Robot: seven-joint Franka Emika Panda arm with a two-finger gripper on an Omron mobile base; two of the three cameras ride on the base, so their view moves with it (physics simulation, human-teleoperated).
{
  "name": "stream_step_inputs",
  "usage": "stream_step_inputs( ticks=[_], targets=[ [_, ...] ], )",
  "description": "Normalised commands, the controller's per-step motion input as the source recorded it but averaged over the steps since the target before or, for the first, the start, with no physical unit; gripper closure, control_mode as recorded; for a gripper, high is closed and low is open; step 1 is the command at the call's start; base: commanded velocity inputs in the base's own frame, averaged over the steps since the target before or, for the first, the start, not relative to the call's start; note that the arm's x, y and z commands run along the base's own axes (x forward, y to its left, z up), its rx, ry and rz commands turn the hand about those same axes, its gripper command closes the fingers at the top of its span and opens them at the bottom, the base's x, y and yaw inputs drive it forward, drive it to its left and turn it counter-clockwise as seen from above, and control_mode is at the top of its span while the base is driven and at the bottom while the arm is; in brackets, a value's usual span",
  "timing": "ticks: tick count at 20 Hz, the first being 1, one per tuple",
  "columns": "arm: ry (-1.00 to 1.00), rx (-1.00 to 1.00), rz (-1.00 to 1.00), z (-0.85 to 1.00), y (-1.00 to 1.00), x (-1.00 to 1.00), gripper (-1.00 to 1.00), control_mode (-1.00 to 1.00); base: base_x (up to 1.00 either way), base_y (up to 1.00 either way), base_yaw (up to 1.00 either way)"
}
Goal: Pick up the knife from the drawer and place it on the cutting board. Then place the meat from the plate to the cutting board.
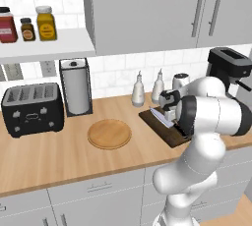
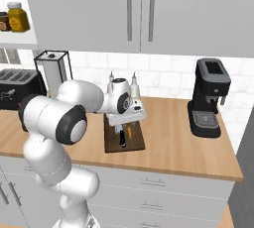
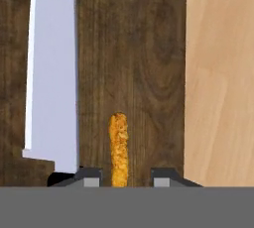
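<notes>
Orange crumbly meat (image 3: 118,148) strip, prob. flat on dark-grained cutting board (image 3: 144,63).

From my hand view, the knife (image 3: 52,73) blade runs off at twelve o'clock; the meat (image 3: 118,150) disappears at six o'clock.

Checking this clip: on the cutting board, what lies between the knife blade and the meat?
Nothing: in the hand view a bare strip of cutting board separates the knife from the meat.

knife (image 3: 52,73) beside meat (image 3: 118,147) on cutting board (image 3: 144,48)
</notes>
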Motion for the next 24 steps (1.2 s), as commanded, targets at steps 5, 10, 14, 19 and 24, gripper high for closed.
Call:
stream_step_inputs(
  ticks=[5, 10, 14, 19, 24],
  targets=[
    [-0.07, 0.00, 0.00, 0.09, 0.00, -0.17, -1.00, -1.00, 0.00, 0.00, 0.00],
    [-0.65, 0.00, 0.00, 0.84, -0.04, -0.94, -1.00, -1.00, 0.00, 0.00, 0.00],
    [-0.82, 0.00, 0.00, 0.99, -0.32, -1.00, -1.00, -1.00, 0.00, 0.00, 0.00],
    [-0.73, 0.02, 0.00, 1.00, -0.38, -1.00, -1.00, -1.00, 0.00, 0.00, 0.00],
    [-0.57, 0.09, 0.00, 1.00, -0.28, -1.00, -1.00, -1.00, 0.00, 0.00, 0.00]
  ],
)
